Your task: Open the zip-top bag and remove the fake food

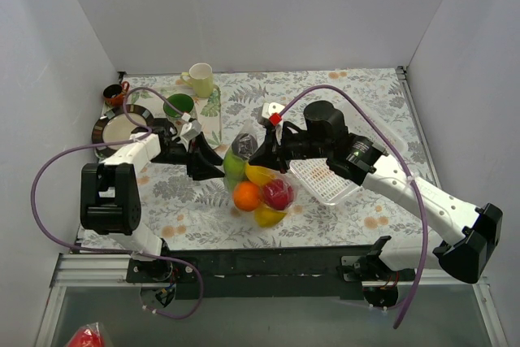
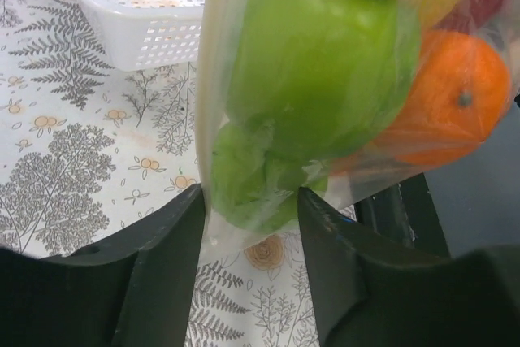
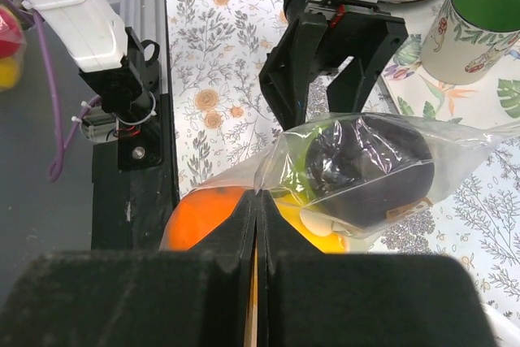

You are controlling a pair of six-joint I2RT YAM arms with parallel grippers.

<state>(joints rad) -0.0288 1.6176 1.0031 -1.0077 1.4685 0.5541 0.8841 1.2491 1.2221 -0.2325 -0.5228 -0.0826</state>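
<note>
The clear zip-top bag [image 1: 258,178] hangs at the table's middle, held up off the cloth and full of fake food: an orange [image 1: 246,195], a red fruit [image 1: 278,193], a yellow piece [image 1: 268,217], a green apple [image 2: 317,62] and a dark purple piece [image 3: 370,168]. My right gripper [image 3: 257,201] is shut on the bag's top edge from the right. My left gripper [image 2: 248,205] is open, its jaws standing on either side of the bag's left corner with a green piece between them. It also shows in the top view [image 1: 213,164].
A white slotted basket [image 1: 329,184] lies right of the bag, under my right arm. A cream mug [image 1: 200,79], a green mug [image 1: 179,106], stacked plates [image 1: 122,127] and a small dark cup [image 1: 114,93] stand at the back left.
</note>
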